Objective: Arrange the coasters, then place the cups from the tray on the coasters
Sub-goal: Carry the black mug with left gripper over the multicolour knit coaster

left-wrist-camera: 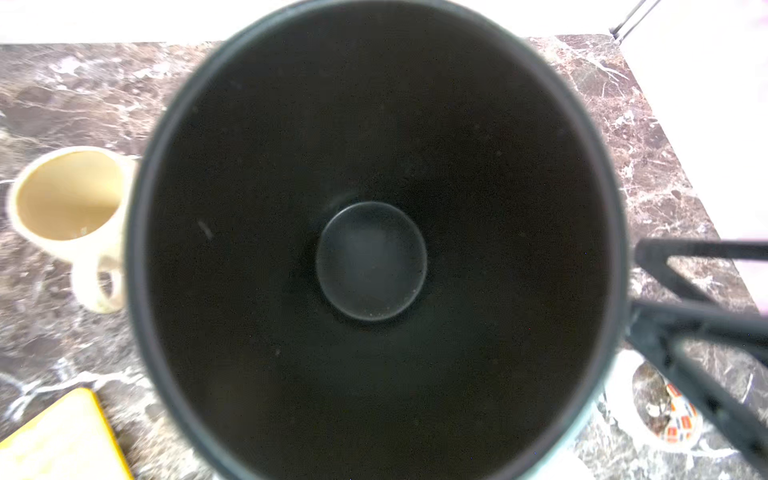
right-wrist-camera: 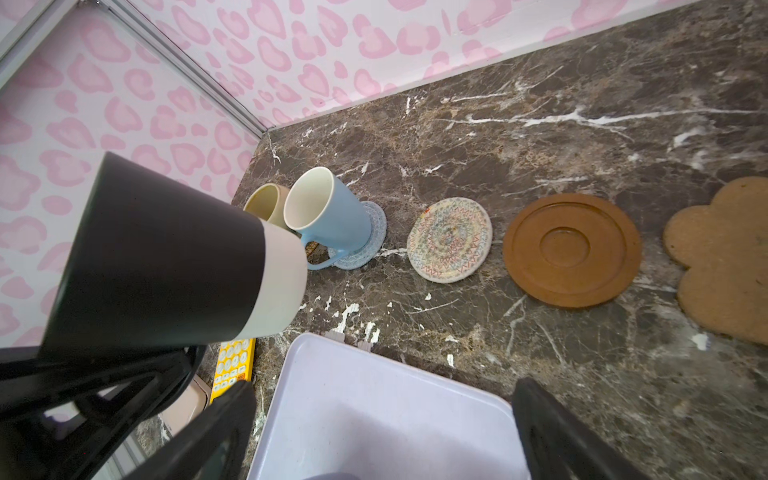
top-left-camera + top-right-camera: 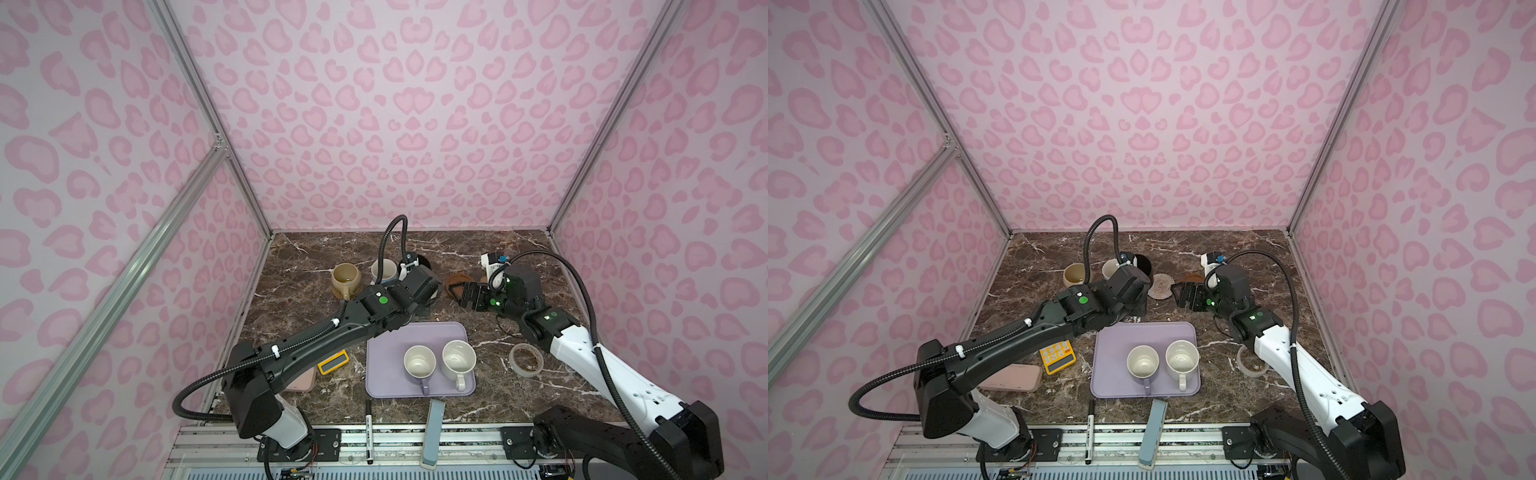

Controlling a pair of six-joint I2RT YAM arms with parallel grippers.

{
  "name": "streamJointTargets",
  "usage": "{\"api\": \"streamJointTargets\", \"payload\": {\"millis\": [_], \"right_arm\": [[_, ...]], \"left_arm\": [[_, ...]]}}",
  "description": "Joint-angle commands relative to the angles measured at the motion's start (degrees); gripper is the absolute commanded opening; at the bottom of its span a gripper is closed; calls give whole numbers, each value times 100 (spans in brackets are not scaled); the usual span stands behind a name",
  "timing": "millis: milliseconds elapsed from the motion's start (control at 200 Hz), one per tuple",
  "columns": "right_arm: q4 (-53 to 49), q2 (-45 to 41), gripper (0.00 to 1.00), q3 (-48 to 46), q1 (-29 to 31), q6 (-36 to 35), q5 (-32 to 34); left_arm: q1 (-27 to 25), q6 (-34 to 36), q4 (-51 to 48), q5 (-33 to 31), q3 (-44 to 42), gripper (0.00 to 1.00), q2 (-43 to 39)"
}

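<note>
My left gripper [image 2: 124,386] is shut on the handle of the black cup [image 2: 166,253]. It holds the cup tilted in the air beside the light blue cup [image 2: 328,212], and the cup's dark inside [image 1: 374,257] fills the left wrist view. The blue cup stands on the grey-blue coaster [image 2: 370,237], with the beige cup [image 3: 345,277] further left. The cream coaster [image 2: 449,239], brown disc [image 2: 571,249] and paw-shaped cork [image 2: 723,257] lie bare in a row. The lavender cup [image 3: 419,362] and the speckled white cup [image 3: 458,358] stand on the tray [image 3: 386,374]. My right gripper [image 2: 386,432] is open and empty over the tray's far edge.
A yellow calculator [image 3: 1057,356] and a pink case [image 3: 1013,378] lie left of the tray, partly under my left arm. A tape roll [image 3: 525,359] sits to the tray's right. A marker [image 3: 368,432] and a grey-blue bar [image 3: 434,432] lie at the front edge.
</note>
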Motion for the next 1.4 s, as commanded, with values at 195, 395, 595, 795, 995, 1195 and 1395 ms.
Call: {"api": "streamJointTargets", "payload": {"millis": [195, 395, 595, 795, 995, 1195, 1395], "right_arm": [[431, 569, 98, 66, -407, -109, -431], [412, 940, 96, 185, -569, -137, -641], [471, 1017, 95, 64, -751, -169, -678], [620, 1013, 95, -35, -844, -33, -769], [605, 1053, 94, -39, -850, -40, -778], [642, 1062, 94, -72, -877, -14, -812], [673, 1059, 94, -89, -882, 1, -820]], "left_arm": [[135, -248, -16, -456, 1123, 4, 1139], [335, -503, -228, -267, 1784, 3, 2008], [504, -675, -25, 166, 2000, 3, 2548], [535, -784, -191, 209, 2487, 3, 3191], [589, -804, -288, 238, 2889, 3, 3633], [631, -855, -306, 173, 2955, 3, 3815], [632, -826, -222, 141, 2999, 3, 3926]]}}
